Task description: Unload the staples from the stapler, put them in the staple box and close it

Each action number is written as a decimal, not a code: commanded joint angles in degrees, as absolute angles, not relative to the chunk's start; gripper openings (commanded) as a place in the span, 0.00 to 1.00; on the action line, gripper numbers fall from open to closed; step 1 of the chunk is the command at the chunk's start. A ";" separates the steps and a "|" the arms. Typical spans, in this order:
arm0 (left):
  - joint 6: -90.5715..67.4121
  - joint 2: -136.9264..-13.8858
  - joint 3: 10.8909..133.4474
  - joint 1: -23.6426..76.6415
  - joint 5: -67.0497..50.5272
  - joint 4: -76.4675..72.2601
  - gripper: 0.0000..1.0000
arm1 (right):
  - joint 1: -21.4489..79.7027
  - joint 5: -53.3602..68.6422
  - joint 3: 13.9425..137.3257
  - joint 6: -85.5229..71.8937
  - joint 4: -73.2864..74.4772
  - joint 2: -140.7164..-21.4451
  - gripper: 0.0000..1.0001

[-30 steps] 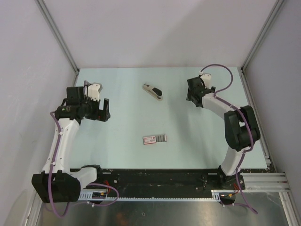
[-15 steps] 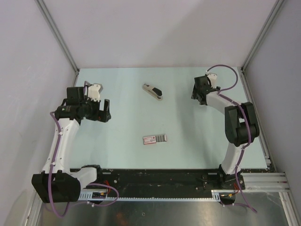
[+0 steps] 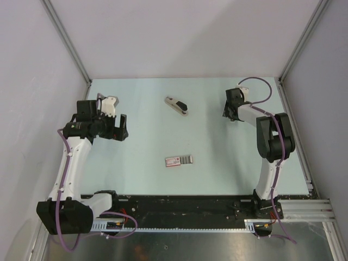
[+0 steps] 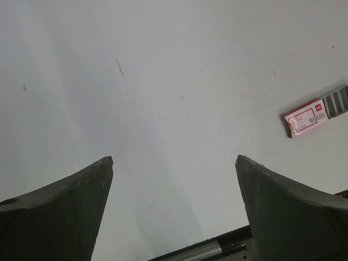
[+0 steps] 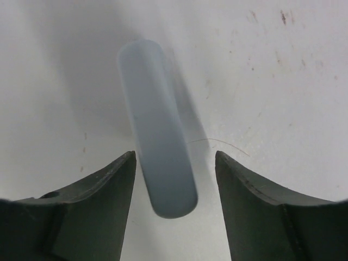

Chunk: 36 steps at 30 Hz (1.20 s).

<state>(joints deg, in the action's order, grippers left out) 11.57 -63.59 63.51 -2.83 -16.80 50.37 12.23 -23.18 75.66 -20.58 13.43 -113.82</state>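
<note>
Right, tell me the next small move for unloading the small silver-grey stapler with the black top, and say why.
Probably close the right gripper on the thing between its fingers and keep the left gripper, open and empty, where it is; the stapler lies untouched, apart from both arms. The right gripper is open too, but its wrist view shows a pale rod-like thing that I cannot identify in its gap.

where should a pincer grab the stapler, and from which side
Probably from straight above, across the narrow mid-body of the stapler. It lies flat and slanted on the table, so both long sides are clear to pinch.
</note>
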 commanded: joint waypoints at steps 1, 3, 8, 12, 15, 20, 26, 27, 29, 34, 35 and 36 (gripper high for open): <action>11.54 -63.08 66.00 -3.26 -18.29 50.45 0.99 | 13.81 -23.50 78.07 -20.18 14.27 -113.51 0.60; 11.65 -63.30 65.72 -3.32 -18.13 50.45 0.99 | 15.01 -24.62 78.05 -19.66 14.68 -113.46 0.51; 12.25 -62.77 65.09 -3.34 -17.94 50.38 0.99 | 16.24 -24.33 78.05 -20.71 16.14 -113.27 0.23; 12.40 -62.49 64.38 -3.33 -18.11 50.35 0.99 | 19.43 -24.83 78.05 -21.50 17.43 -111.65 0.14; 12.46 -62.49 63.68 -3.29 -18.37 50.25 0.99 | 23.80 -25.31 78.11 -21.69 18.05 -108.89 0.10; 13.49 -61.16 61.58 -5.21 -21.59 49.89 1.00 | 33.02 -26.07 78.14 -22.80 18.19 -102.59 0.10; 15.45 -58.34 59.57 -10.17 -26.96 49.90 0.99 | 41.65 -20.39 78.05 -28.99 18.86 -97.66 0.07; 15.81 -57.69 58.96 -10.31 -28.16 49.91 0.99 | 43.46 -19.33 78.05 -30.18 18.48 -97.61 0.07; 17.40 -55.97 57.35 -10.58 -32.02 50.31 0.99 | 47.51 -17.34 77.98 -31.69 16.18 -97.95 0.05; 21.29 -52.23 54.89 -10.81 -40.88 50.53 0.99 | 55.47 -13.71 77.96 -38.26 5.37 -99.25 0.01; 21.72 -52.57 54.91 -10.81 -41.18 50.58 0.99 | 56.12 -12.87 78.00 -40.22 2.99 -99.59 0.00; 22.33 -53.09 54.88 -10.85 -41.20 50.60 0.99 | 56.71 -12.06 77.98 -41.87 0.27 -99.94 0.00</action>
<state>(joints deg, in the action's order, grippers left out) 17.41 -53.45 55.07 -10.31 -33.45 50.83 53.78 -16.12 76.53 -33.61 13.04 -99.48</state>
